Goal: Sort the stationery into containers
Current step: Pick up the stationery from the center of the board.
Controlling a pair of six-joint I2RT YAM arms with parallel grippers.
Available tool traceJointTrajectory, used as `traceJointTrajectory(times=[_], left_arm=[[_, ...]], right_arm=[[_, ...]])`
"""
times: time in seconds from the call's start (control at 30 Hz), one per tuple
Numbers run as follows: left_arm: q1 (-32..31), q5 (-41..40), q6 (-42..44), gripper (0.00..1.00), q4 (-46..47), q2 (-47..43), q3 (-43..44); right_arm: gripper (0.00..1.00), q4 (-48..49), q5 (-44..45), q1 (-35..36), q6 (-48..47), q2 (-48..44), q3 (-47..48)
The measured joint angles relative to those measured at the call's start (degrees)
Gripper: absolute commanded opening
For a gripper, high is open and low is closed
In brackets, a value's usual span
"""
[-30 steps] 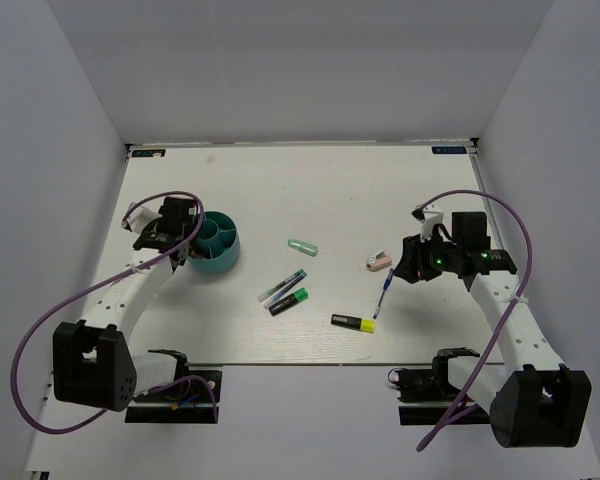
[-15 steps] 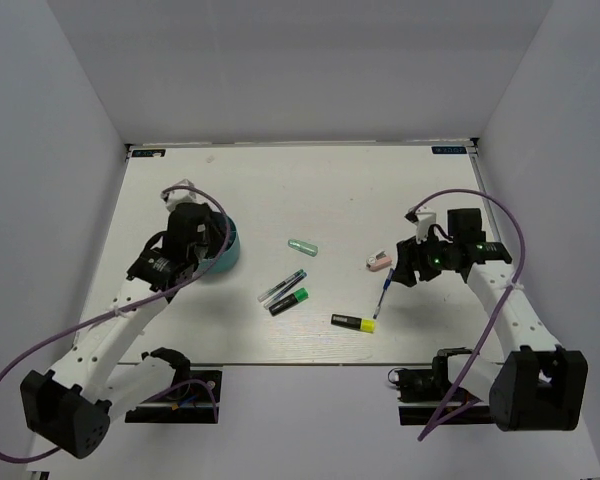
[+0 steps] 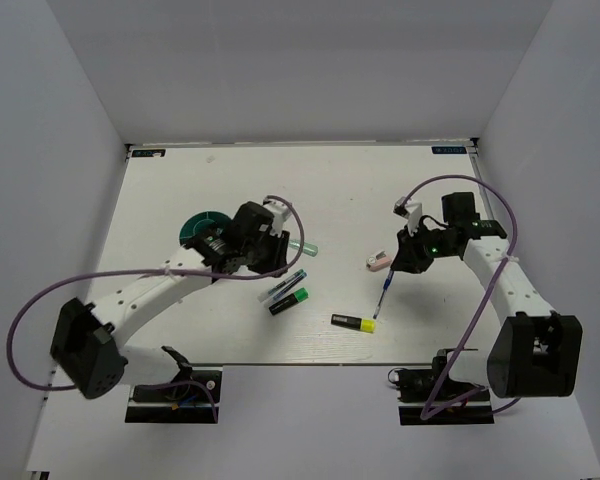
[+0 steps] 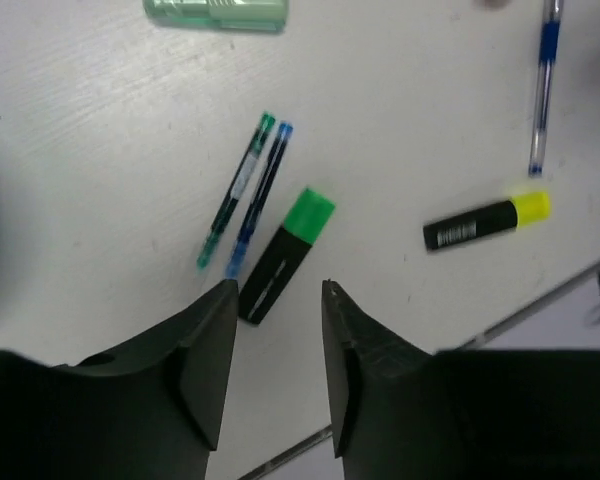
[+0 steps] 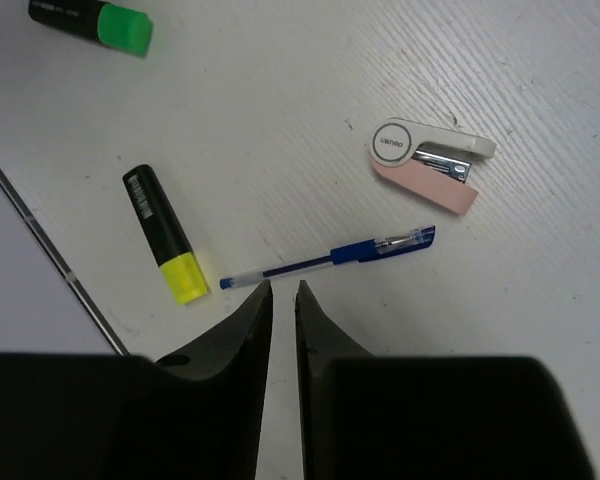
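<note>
The teal organiser stands at mid-left, partly behind my left arm. My left gripper is open and empty, low over the table just short of the green-black highlighter and the teal-black pen, which has a slim blue one beside it. A mint-green piece lies beyond. My right gripper is shut with a hairline gap, empty, just short of the blue pen. The pink-white piece and the yellow-black highlighter lie near it.
The white table has walls on three sides. Its near edge runs close to the yellow-black highlighter. Purple cables loop over both arms.
My left arm has swung right from the organiser to the pens at the table's middle, uncovering part of the organiser. My right gripper has shifted slightly left toward the pink-white piece.
</note>
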Motion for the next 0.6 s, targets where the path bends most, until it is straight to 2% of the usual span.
traceJointTrajectory(times=[0.03,0.07,0.2,0.3,0.37,0.47,0.6], left_arm=[[-0.50,-0.98,-0.76,0.64,-0.37,2.54,1.64],[-0.87,-2.95,-2.47,0.66,-0.79,5.88,4.33],[0.15,-9.60,-14.71,0.69,-1.97,19.23,14.86],[1.27,-12.07,-25.66,0.70,-1.70,25.73,17.25],[1.70,-13.22,-32.96,0.70,-3.41,29.79,18.88],[1.73,-14.38,-42.86,0.70,-8.57,37.57,26.47],[1.68,-14.67,-50.27,0.70,-9.33,43.34,32.96]], right_arm=[[0.19,0.42,-0.07,0.04,1.53,-0.85,-0.28],[0.19,1.05,0.15,0.17,3.52,-1.79,-0.52],[0.20,3.28,0.42,0.20,10.43,-4.74,-0.68],[0.22,4.42,0.52,0.17,13.90,-6.05,-1.44],[0.22,5.38,0.59,0.15,15.39,-7.21,-2.99],[0.22,5.55,1.27,0.07,16.76,-8.72,-5.25],[0.22,5.75,1.57,0.02,17.53,-9.44,-5.97]])
